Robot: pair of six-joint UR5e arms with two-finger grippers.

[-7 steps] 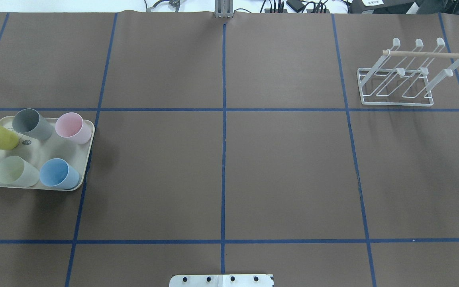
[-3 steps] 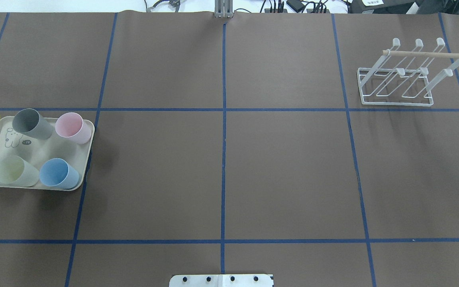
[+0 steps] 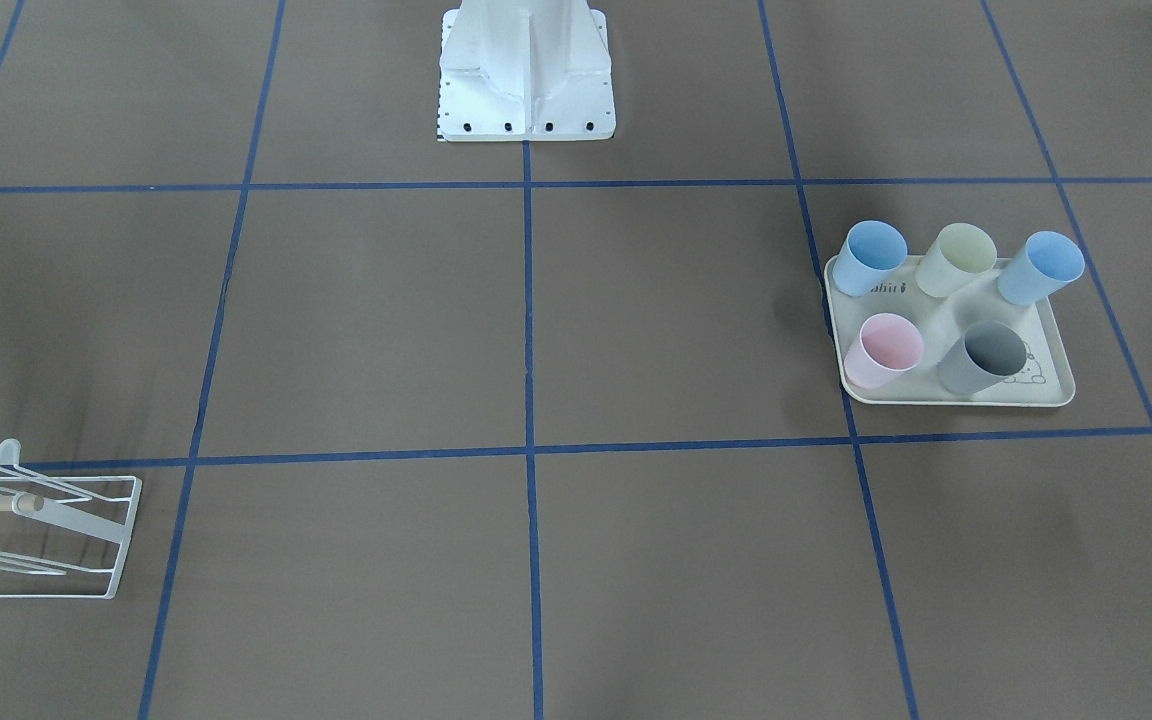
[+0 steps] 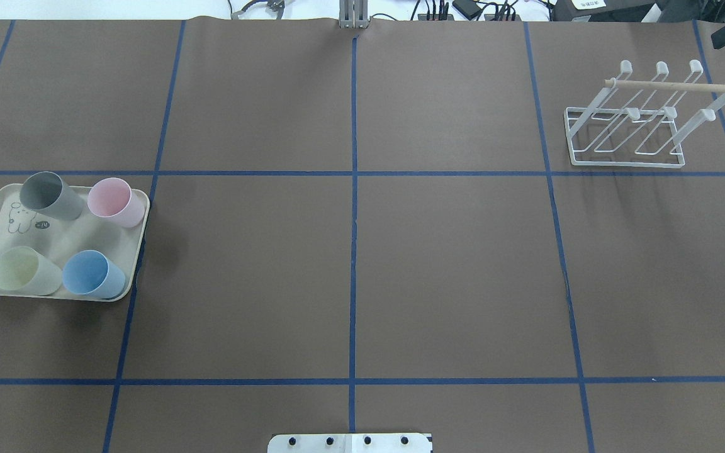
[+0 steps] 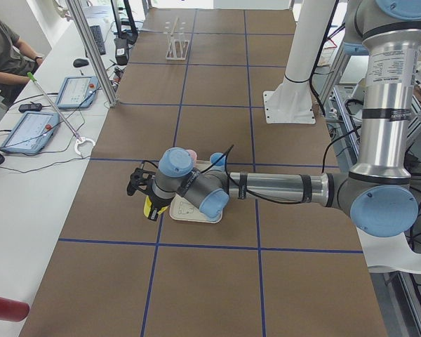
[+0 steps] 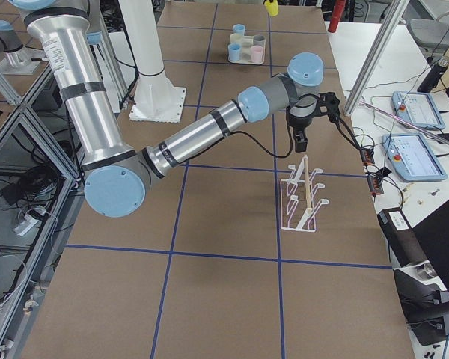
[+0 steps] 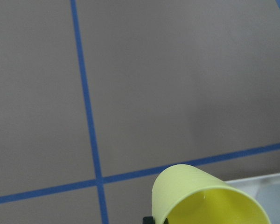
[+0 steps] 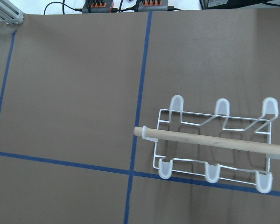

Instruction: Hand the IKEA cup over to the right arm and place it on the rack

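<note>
Above brown tabletop (image 4: 450,264), left claw (image 5: 144,198) pinching yellow cup (image 7: 200,196); right claw (image 6: 299,139) open and empty; tapered wall may slip at handover.

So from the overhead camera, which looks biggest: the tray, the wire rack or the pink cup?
1. The tray and the rack cover about the same area. The rack sits farther from the camera, so I won't rank one over the other.
2. The pink cup is clearly the smallest.

White wire rack (image 8: 214,140) seen from above, wooden rod (image 8: 210,140) across it, brown table (image 8: 70,88) w/ blue tape lines (image 8: 141,79)
</note>
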